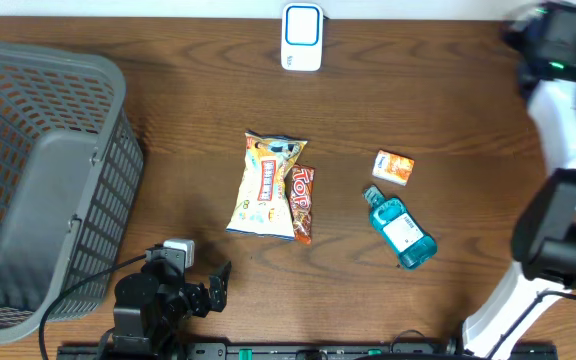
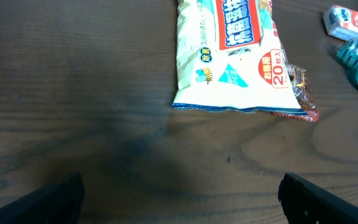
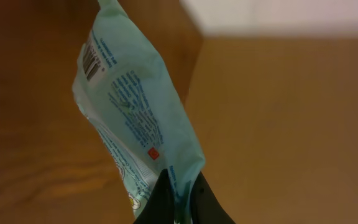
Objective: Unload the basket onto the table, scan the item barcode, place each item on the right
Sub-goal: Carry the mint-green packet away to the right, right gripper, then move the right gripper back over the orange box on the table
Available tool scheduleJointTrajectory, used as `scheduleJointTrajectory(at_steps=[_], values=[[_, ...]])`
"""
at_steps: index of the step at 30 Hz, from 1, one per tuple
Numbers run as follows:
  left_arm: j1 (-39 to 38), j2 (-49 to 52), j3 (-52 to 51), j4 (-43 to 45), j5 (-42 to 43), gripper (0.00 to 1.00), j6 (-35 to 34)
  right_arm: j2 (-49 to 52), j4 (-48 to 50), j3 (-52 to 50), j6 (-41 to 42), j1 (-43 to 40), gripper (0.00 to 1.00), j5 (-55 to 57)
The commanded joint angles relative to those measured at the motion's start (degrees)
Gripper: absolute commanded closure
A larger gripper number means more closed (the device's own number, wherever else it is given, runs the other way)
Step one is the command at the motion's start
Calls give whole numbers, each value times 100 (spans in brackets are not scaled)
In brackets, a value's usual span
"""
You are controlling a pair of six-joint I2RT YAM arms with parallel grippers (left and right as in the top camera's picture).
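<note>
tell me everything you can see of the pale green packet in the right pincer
The packet is a thin, pale green, glossy plastic pouch, slightly creased. Its printed back shows blocks of small blue text, a small red mark and a barcode near the far end. The right pincer is shut on one end; the rest stands out from it, tilted left in the wrist view, touching nothing else visible.

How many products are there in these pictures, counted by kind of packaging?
Bags: 3 (large snack bag, orange packet, pale green pouch in the right fingers)
Bottles: 1 (blue bottle)
Boxes: 1 (orange box)
Total: 5
</note>
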Motion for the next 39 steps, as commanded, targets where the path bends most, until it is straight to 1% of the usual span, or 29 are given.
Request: scheduleJointTrajectory(at_steps=[1, 3, 8, 9, 12, 13, 14, 16, 17, 18, 21, 23, 25, 27, 29, 31, 33, 36, 39], values=[[24, -35, -15, -264, 24, 0, 9, 72, 17, -243, 990, -787, 99, -664], [24, -35, -15, -264, 24, 0, 9, 92, 109, -457, 1200, -1294, 99, -728], [24, -35, -15, -264, 24, 0, 9, 94, 402, -841, 2000, -2118, 99, -951], [24, -35, -15, -264, 24, 0, 9, 94, 402, -885, 2354, -2347, 99, -1088], [24, -35, -15, -264, 26, 0, 9, 94, 455, -890, 3080, -2715, 98, -1182], [24, -35, -15, -264, 24, 0, 9, 94, 468, -890, 3233, -2802, 95, -1182], [24, -35, -15, -264, 24, 0, 9, 94, 468, -887, 3348, -2889, 91, -1185], [24, -35, -15, -264, 24, 0, 9, 79, 463, -887, 3480, -2983, 79, -1182], [24, -35, -15, -264, 24, 0, 11, 48, 463, -887, 3613, -3003, 67, -1182], [24, -35, -15, -264, 24, 0, 9, 9, 468, -887, 3705, -3005, 61, -1185], [24, -35, -15, -264, 24, 0, 9, -149, 509, -885, 3958, -2968, 19, -1187], [24, -35, -15, -264, 26, 0, 9, -310, 566, -883, 4339, -2898, 10, -1193], [24, -35, -15, -264, 24, 0, 9, -562, 595, -883, 4741, -2778, 1, -1493], [24, -35, -15, -264, 24, 0, 9, -885, 527, -883, 5062, -2638, 1, -2221], [24, -35, -15, -264, 26, 0, 9, -1307, 385, -883, 5445, -2470, 1, -3495], [24, -35, -15, -264, 26, 0, 11, -1620, 254, -883, 5825, -2334, 1, -4590], [24, -35, -15, -264, 26, 0, 9, -1897, -74, -883, 6319, -2166, 1, -5598], [24, -35, -15, -264, 24, 0, 9, -2140, -772, -885, 7099, -1801, 1, -6566], [24, -35, -15, -264, 24, 0, 9, -2138, -1333, -892, 8196, -1329, 1, -6669]])
